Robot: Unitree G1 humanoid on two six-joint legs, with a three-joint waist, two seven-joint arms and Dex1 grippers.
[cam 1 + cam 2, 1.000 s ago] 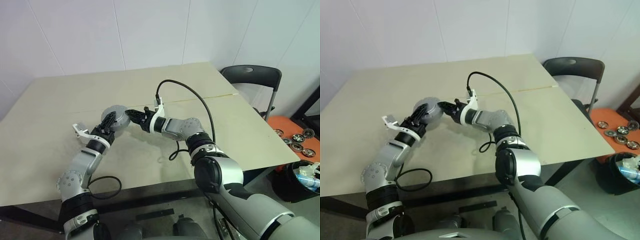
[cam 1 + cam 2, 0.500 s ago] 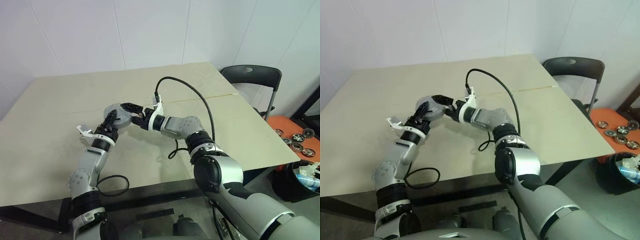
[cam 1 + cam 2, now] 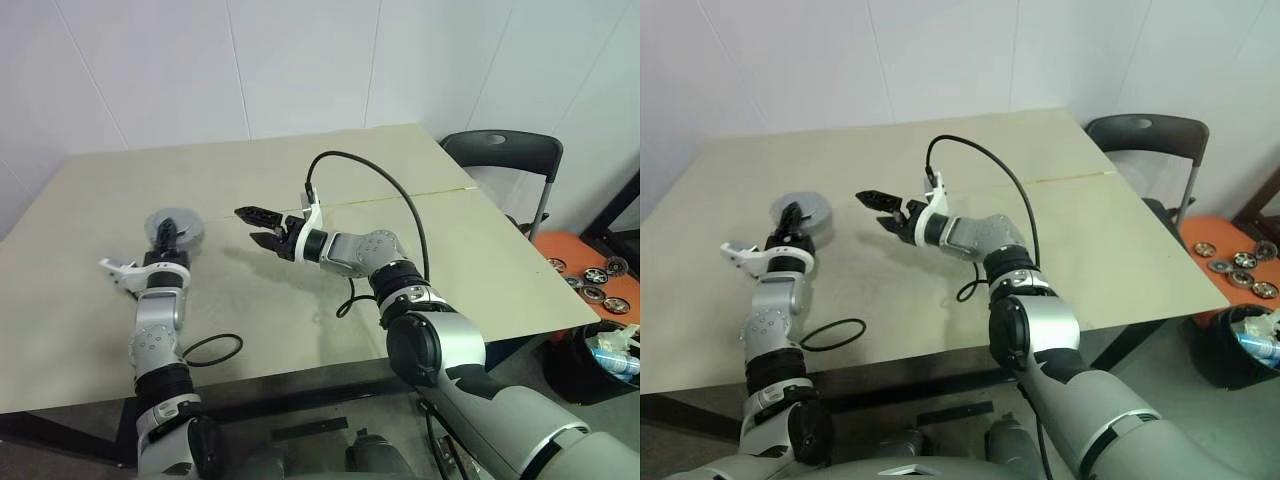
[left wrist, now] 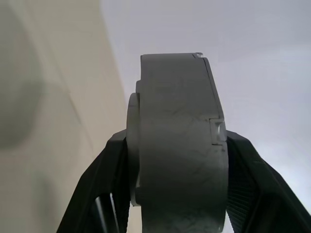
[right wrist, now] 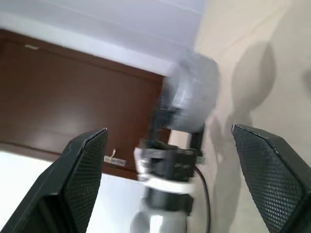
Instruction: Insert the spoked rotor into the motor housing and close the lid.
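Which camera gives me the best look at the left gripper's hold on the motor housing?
The left wrist view: the motor housing is seen edge-on, clamped between both black fingers. The eye views show it small above the left gripper; the right wrist view shows it blurred.

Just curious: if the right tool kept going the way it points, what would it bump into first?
Probably the grey motor housing held in the left tool: the open right tool looks aimed at it, though depth is uncertain.

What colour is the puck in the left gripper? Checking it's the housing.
Plain silvery grey motor housing, clearest in the left wrist view.
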